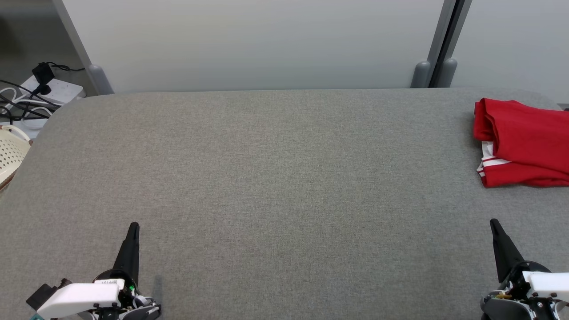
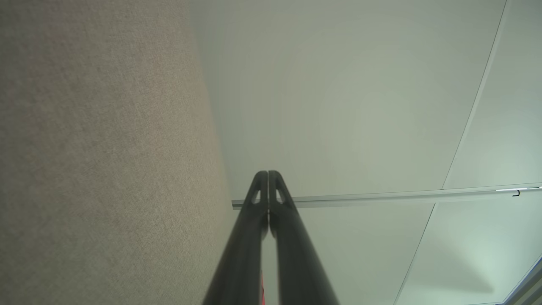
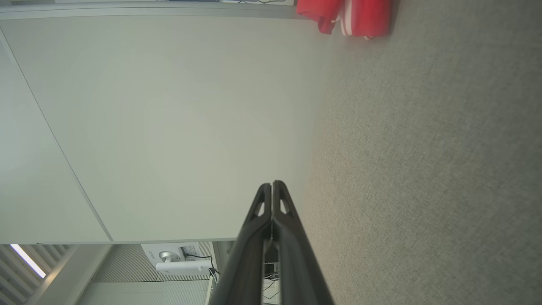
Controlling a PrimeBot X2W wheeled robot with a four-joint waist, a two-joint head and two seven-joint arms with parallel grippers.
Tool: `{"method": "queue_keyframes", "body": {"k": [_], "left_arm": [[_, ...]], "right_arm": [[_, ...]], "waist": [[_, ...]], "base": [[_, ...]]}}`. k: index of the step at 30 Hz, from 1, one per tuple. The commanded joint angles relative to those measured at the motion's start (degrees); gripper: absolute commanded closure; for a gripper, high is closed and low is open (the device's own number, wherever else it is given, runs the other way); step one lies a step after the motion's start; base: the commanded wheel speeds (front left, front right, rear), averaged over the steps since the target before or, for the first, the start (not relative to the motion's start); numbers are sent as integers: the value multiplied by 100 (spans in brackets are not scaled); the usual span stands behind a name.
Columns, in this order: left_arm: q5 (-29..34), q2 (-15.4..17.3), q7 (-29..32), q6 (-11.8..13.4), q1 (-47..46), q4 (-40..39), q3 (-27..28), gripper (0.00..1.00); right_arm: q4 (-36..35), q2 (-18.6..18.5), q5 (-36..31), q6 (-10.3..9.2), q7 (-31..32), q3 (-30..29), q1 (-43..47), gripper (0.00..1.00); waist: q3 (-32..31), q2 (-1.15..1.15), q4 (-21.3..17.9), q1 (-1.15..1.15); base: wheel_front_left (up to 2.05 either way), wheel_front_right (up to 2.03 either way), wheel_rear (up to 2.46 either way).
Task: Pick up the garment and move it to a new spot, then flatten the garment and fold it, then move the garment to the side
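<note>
Garment [image 1: 524, 142], folded red cloth bundle

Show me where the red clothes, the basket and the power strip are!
red garment [image 1: 529, 138], head view, top red fold.
basket [image 1: 12, 153], head view, holed cream wall.
power strip [image 1: 62, 92], head view, white top.

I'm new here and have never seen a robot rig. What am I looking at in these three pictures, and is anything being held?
This is a two-armed robot at a grey padded table. The wide picture comes from its head camera, looking down; the left fingers and right fingers point up from the bottom corners. The other two pictures come from cameras on each wrist, looking along those fingers, so they appear tilted. Both pairs are shut and hold nothing. A red garment with white stripes lies bundled at the table's far right.
</note>
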Motion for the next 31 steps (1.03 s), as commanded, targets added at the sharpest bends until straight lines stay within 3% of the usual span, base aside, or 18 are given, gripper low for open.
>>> {"method": "queue_keyframes", "body": {"k": [1, 31], "left_arm": [[-30, 78, 38, -49, -332, -130, 186, 100], [-30, 78, 38, -49, -331, -131, 186, 100]], "right_arm": [[-151, -57, 63, 8, 47, 99, -222, 100], [-150, -55, 62, 8, 48, 97, -223, 100]], "waist": [[0, 0, 0, 0], [0, 0, 0, 0]], "base": [[0, 0, 0], [0, 0, 0]]}}
